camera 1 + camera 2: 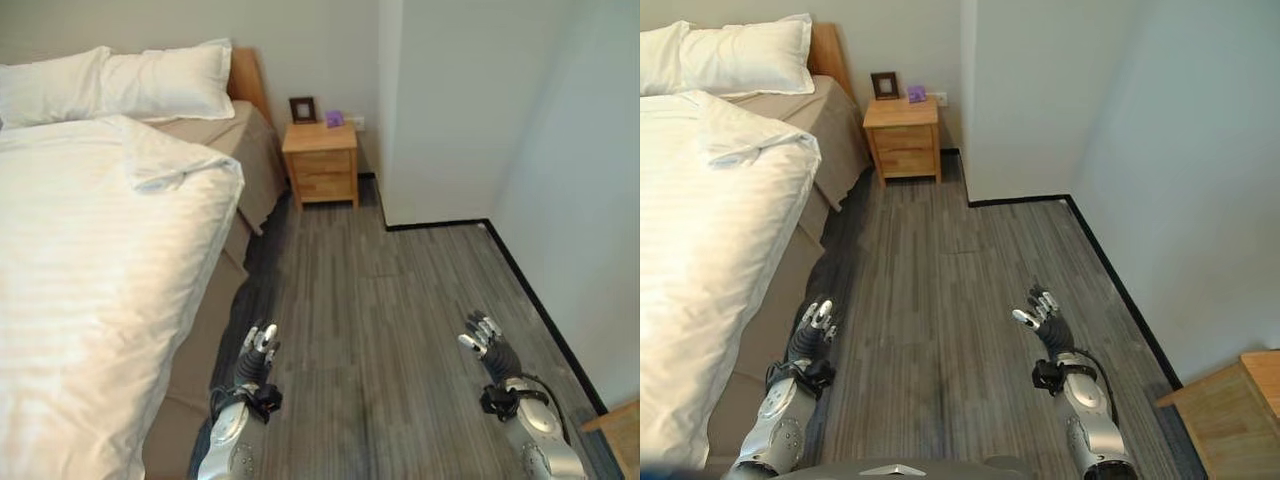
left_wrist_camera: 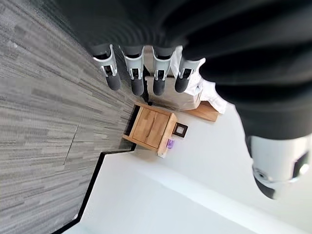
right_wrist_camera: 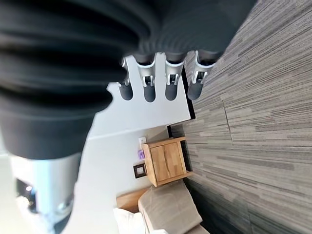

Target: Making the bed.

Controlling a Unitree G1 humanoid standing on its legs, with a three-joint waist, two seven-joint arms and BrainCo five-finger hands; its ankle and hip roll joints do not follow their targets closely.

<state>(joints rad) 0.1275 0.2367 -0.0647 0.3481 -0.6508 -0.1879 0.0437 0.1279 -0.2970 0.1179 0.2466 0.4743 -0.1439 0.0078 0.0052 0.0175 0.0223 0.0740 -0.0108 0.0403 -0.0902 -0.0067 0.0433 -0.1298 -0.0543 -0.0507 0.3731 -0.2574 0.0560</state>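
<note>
Hands first: the left hand (image 1: 258, 352) hangs low beside the bed's edge and the right hand (image 1: 487, 338) over the grey plank floor (image 1: 400, 300), both with fingers straight and relaxed, holding and touching nothing. Bedmaking looks mostly done: the white duvet (image 1: 90, 260) lies spread out over the bed with its top corner folded back, leaving the tan sheet (image 1: 235, 140) bare below the pillows (image 1: 120, 80). Squaring remains, judged from this lie.

One bed (image 1: 200, 350), two pillows (image 1: 120, 80), one white duvet (image 1: 90, 260), one nightstand (image 1: 321, 163), one picture frame (image 1: 302, 109), one purple object (image 1: 334, 118).
</note>
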